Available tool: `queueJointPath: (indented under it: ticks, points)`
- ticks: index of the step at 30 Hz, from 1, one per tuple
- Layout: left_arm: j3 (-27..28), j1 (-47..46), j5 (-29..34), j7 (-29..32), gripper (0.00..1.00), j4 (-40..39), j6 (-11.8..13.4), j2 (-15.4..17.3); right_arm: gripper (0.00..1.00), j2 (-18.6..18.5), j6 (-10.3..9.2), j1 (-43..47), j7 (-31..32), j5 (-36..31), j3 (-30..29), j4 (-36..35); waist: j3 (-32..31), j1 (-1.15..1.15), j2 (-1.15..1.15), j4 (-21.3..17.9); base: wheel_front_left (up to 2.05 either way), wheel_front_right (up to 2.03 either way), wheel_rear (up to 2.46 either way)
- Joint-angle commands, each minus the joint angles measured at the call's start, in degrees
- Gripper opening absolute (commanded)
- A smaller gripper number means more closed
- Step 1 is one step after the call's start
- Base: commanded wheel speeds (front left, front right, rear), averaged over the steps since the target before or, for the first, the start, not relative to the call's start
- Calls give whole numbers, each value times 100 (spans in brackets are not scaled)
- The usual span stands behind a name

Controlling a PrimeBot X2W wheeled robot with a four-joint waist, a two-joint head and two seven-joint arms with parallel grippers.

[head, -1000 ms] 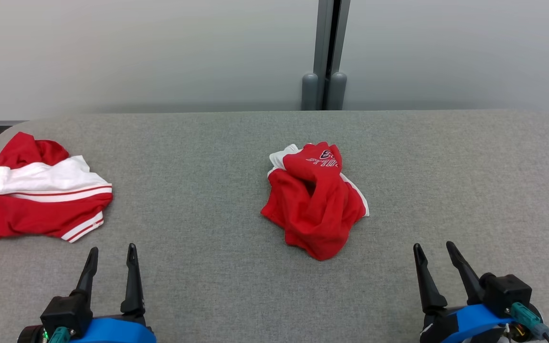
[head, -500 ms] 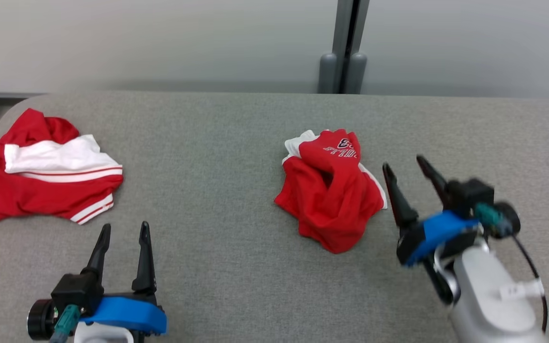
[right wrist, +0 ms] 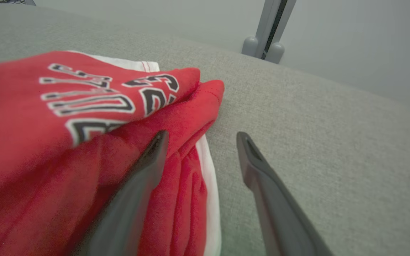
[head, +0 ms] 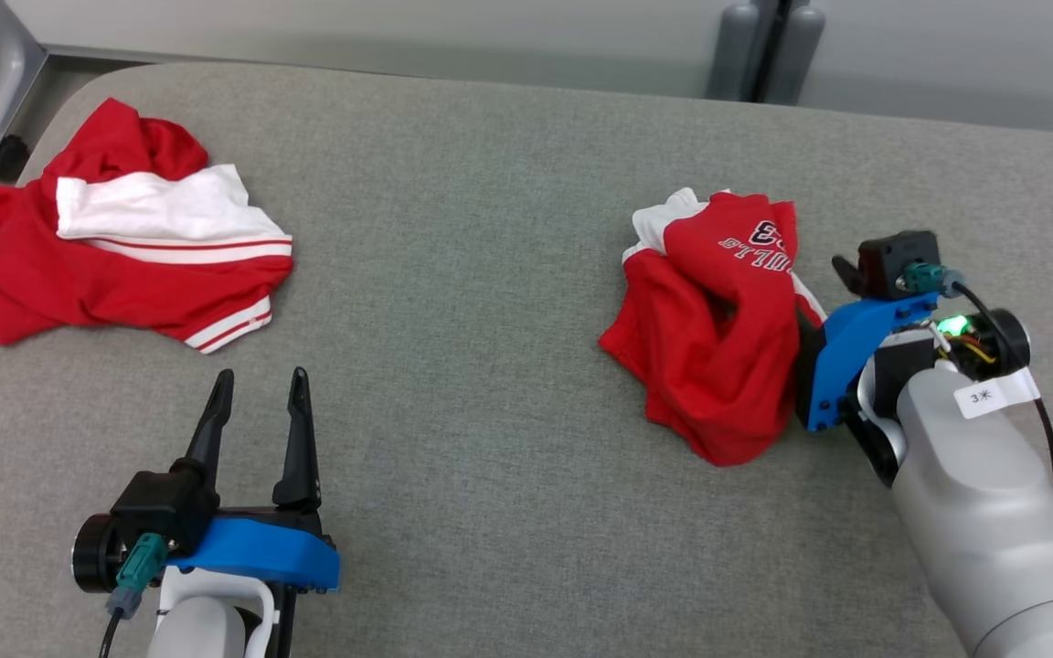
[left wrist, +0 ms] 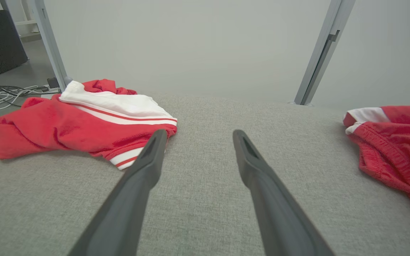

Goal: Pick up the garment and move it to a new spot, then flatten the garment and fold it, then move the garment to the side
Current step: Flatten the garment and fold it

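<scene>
garment: my target was the crumpled red heap (head: 718,347) with white trim and black-and-white lettering on its top fold. It sat on the right half of the worktop (head: 472,274), bunched up and not flat at all.
right pincer: my right pincer (right wrist: 200,134) was spread wide with nothing in it, parked right at the garment's right edge. From the wrist view, one finger lay over the red folds and the other over bare grey cloth, with the white trim strip between them. Honestly couldn't tell if that finger was touching the fabric.
right forearm: the pale forearm (head: 983,512) came in from the lower right, with a little white tag on it and a green light lit near the wrist.
left pincer: my left pincer (head: 261,372) was also wide open and empty. It was low over bare worktop near the front, well apart from the garment.
second garment: another red and white piece (head: 124,265) with striped hems was lying rumpled at the far left corner.
backdrop: a pale wall and a grey post (head: 764,50) stood behind the far edge.
</scene>
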Motion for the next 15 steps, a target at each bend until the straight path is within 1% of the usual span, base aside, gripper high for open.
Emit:
queueJointPath:
  ticks: [1, 4, 8, 9, 10, 11, 13, 15]
  points:
    - [-28, -97, -24, -17, 100, -7, -37, -14, 100, 3, 3, -109, -18, -35, 35, 141, 67, -1, -1, 64, 0, 0, 0]
    - [-52, -140, -60, -17, 100, 20, -38, -15, 100, 54, 2, -169, 96, 5, 69, 597, 100, -1, -1, 107, 0, 0, 0]
    - [-102, -168, -108, -17, 100, 50, -38, -15, 100, 139, 3, -134, 185, 47, 190, 992, 114, -1, -1, 128, 0, 0, 0]
    - [-103, -195, -122, -17, 100, 58, -38, -16, 66, 225, 5, -57, 366, 129, 248, 1136, 108, -1, -1, 113, 0, 0, 0]
    - [-90, -199, -123, -17, 100, 61, -38, -16, 15, 250, 9, -44, 385, 157, 281, 1172, 103, -1, -1, 95, 0, 0, 0]
    - [-67, -192, -122, -17, 100, 61, -35, -17, 0, 262, 8, -47, 355, 216, 287, 1189, 94, -1, -1, 70, 0, 0, 0]
    - [-24, -165, -114, -17, 100, 69, -28, -16, 0, 248, 0, -57, 258, 295, 307, 1207, 58, -1, -1, 9, 0, 0, 0]
    - [-3, -131, -91, -17, 100, 84, -28, -14, 0, 127, -3, -83, 5, 353, 307, 1166, 2, -1, -1, -53, 0, 0, 0]
